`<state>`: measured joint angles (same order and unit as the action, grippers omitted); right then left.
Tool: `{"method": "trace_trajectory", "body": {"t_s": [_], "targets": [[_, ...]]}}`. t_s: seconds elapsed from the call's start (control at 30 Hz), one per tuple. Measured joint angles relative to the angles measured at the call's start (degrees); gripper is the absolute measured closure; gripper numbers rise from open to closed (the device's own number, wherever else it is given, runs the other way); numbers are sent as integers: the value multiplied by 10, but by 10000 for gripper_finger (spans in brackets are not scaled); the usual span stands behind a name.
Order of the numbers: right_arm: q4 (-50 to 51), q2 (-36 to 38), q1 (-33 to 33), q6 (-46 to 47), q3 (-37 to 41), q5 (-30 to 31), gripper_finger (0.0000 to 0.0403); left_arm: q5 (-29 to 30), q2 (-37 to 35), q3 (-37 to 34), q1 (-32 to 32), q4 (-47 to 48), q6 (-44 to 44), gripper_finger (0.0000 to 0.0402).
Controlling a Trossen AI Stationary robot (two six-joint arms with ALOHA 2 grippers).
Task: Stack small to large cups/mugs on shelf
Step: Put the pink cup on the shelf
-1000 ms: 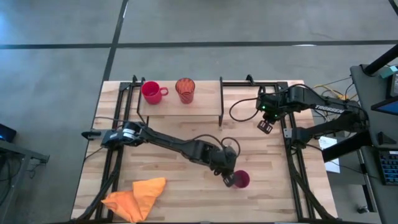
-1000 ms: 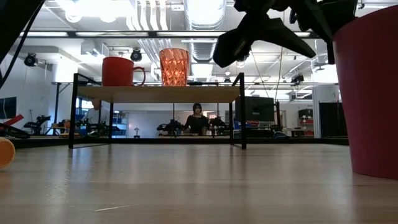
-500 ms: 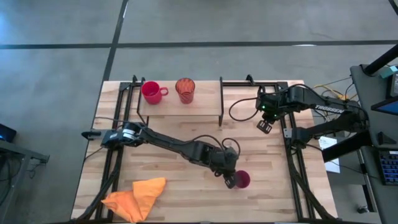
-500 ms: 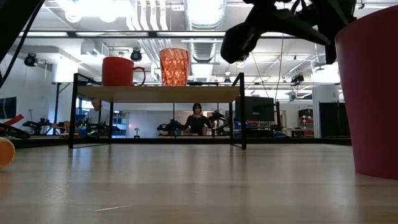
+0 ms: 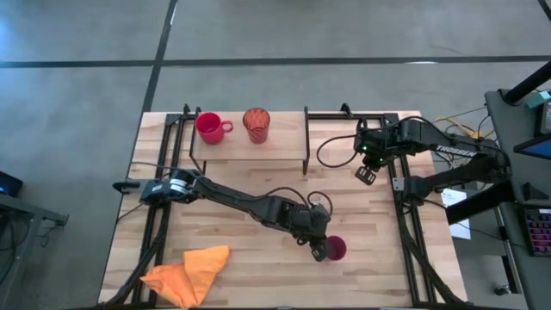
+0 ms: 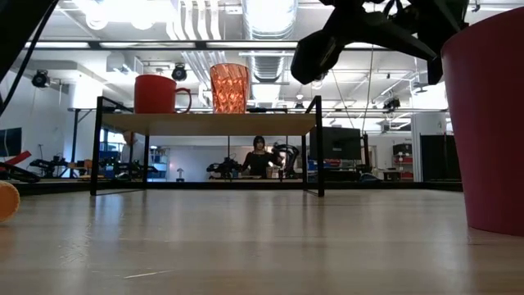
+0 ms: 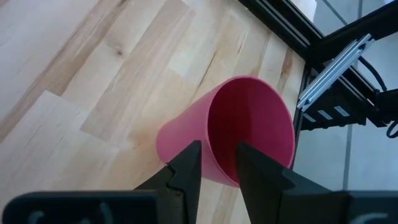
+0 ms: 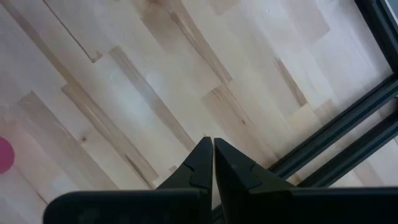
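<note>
Left gripper (image 5: pixel 319 251) reaches to the near middle-right of the bench (image 5: pixel 370 258), at the pink tumbler (image 5: pixel 335 249). In the left wrist view the two fingers (image 7: pixel 186 167) straddle the tumbler's (image 7: pixel 249 127) near wall, one outside it, the other over the rim on the inside. Gap is narrow; whether the pads press the wall cannot be told. Tumbler stands upright on the bench, mouth open upward, base on the wood in the low view (image 6: pixel 491 123).

Right gripper (image 5: pixel 368 175) hovers over the bench's far right side, near the black frame rail (image 5: pixel 400 207). Its fingers (image 8: pixel 202 163) are pressed together, nothing between them; bare wood beneath.

Shelf (image 5: pixel 284 142) stands at the far edge of the bench, left of centre. On its board: red mug (image 5: pixel 208 127) toward the left end, handle pointing to the orange cup (image 5: pixel 256 124) just beside it. The two stand apart, both upright, not nested. The low view shows the same, mug (image 6: pixel 155 93) left, cup (image 6: pixel 229 88) right, on the board (image 6: pixel 205 123).

Orange cloth (image 5: pixel 185 274) lies crumpled at the bench's near left corner, well apart from the tumbler.

A seated person (image 6: pixel 260 160) shows in the room behind, seen under the shelf.
</note>
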<state>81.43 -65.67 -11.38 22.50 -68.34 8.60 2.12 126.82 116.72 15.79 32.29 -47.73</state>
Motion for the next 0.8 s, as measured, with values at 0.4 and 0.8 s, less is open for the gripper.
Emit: {"method": "trace_trajectory", "body": {"t_s": [0.4, 0.8], "targets": [[-12, 0, 0, 0, 0, 0, 394, 3, -1, -24, 1, -8, -4, 318], [-15, 0, 0, 0, 0, 0, 394, 13, -2, -28, 1, 5, -14, 318]]}}
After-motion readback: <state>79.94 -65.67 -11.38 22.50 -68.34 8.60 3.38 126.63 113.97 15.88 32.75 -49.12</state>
